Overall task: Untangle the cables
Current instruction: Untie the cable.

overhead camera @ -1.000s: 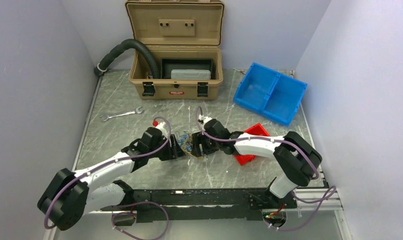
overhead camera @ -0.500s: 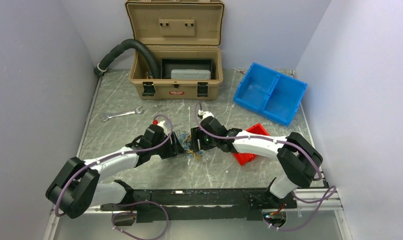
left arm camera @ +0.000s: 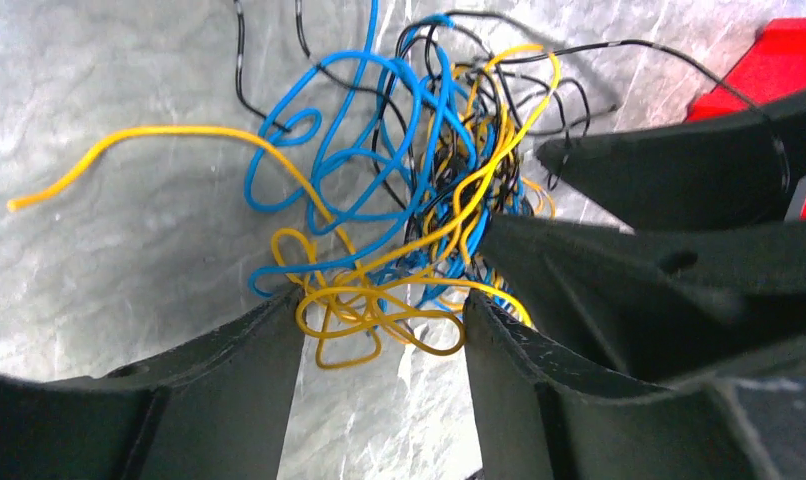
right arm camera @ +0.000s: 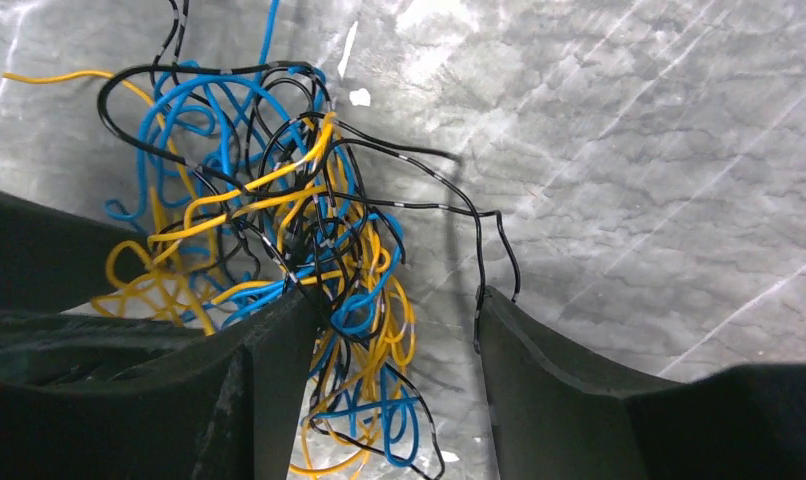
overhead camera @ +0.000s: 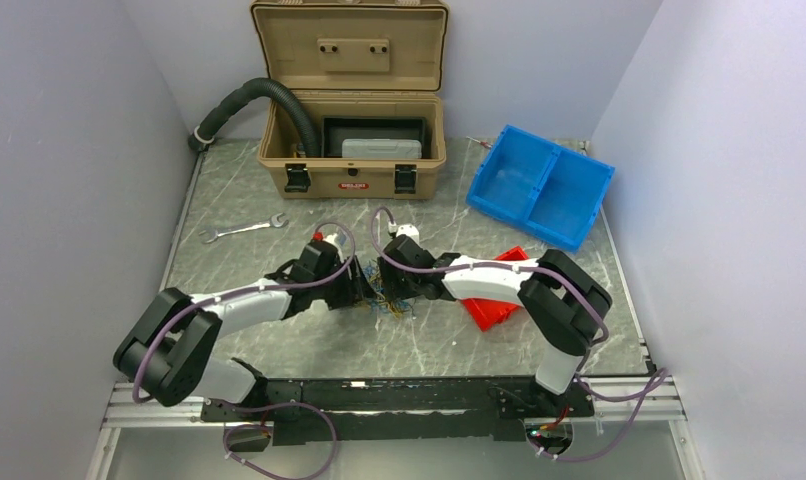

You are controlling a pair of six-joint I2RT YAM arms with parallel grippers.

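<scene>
In the middle of the desk (overhead camera: 279, 340), the left gripper (left arm camera: 379, 305) stands released, set astride the yellow loops at the edge of the cables (left arm camera: 419, 170), likely to pinch one colour. The blue, yellow and black tangle lies on the desk between the two. The right gripper (right arm camera: 394, 300), also released, straddles black and blue strands from the opposite side, probably so both can pull apart.
</scene>
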